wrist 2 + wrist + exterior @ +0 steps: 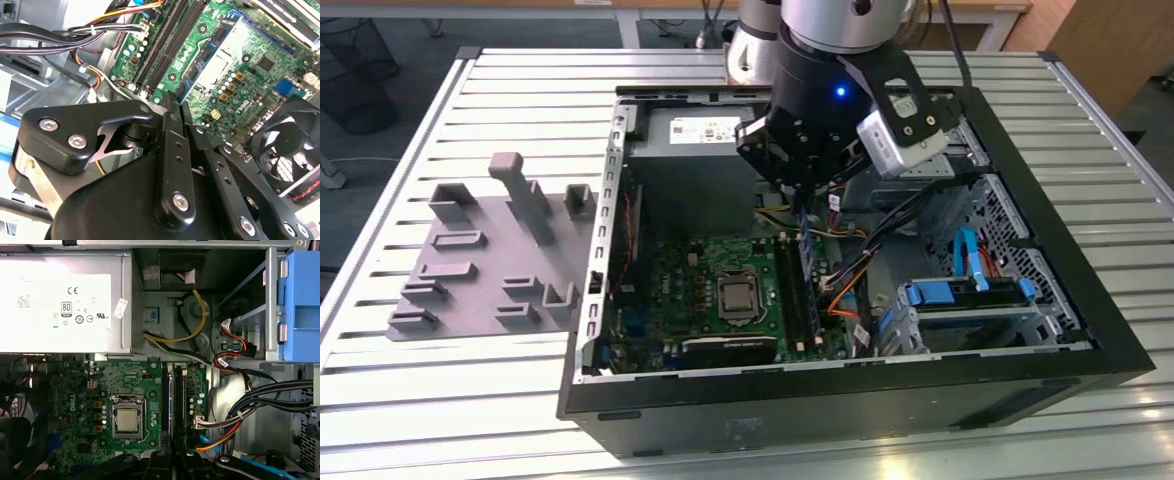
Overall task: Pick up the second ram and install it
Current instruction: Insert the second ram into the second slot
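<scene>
My gripper (807, 195) hangs inside the open computer case (1067, 370), above the motherboard (707, 300). It is shut on the second ram (205, 52), a blue strip with black chips that runs out from between the fingers (167, 130). In the first wrist view the ram (173, 400) shows edge-on, held over the long black memory slots (165, 397), with the gripper (172, 457) behind it. In the second wrist view the gripper (175, 102) holds the strip beside the slots (167, 45). I cannot tell how much height separates the ram from the slots.
A grey holder tray (480, 270) lies on the slatted table at the exterior view's left. Inside the case are the power supply (60, 295), the processor socket (127, 420), bundled cables (250, 405), a blue drive bay (300, 300) and a fan (287, 150).
</scene>
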You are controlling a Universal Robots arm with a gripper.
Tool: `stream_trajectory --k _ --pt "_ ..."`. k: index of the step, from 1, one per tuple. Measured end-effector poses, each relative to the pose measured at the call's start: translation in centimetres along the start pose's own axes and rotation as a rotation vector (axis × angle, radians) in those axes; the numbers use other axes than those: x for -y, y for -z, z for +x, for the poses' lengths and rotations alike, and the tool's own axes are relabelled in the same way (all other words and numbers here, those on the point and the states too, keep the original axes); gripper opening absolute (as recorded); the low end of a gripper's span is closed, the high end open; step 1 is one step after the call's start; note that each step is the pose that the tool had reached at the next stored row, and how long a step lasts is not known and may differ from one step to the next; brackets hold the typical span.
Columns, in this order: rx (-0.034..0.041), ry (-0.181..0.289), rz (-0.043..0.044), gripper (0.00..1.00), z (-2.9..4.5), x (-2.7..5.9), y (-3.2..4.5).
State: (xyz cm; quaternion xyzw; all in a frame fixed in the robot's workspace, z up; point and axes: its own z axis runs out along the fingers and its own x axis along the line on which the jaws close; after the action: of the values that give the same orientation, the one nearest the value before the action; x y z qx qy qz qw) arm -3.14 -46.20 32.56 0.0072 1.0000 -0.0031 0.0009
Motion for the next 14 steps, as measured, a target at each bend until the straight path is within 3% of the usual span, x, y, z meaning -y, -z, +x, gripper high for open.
stream_trajectory --k 14 --pt "-0.0001 0.0 0.0 0.14 -0.33 -0.02 -1.63"
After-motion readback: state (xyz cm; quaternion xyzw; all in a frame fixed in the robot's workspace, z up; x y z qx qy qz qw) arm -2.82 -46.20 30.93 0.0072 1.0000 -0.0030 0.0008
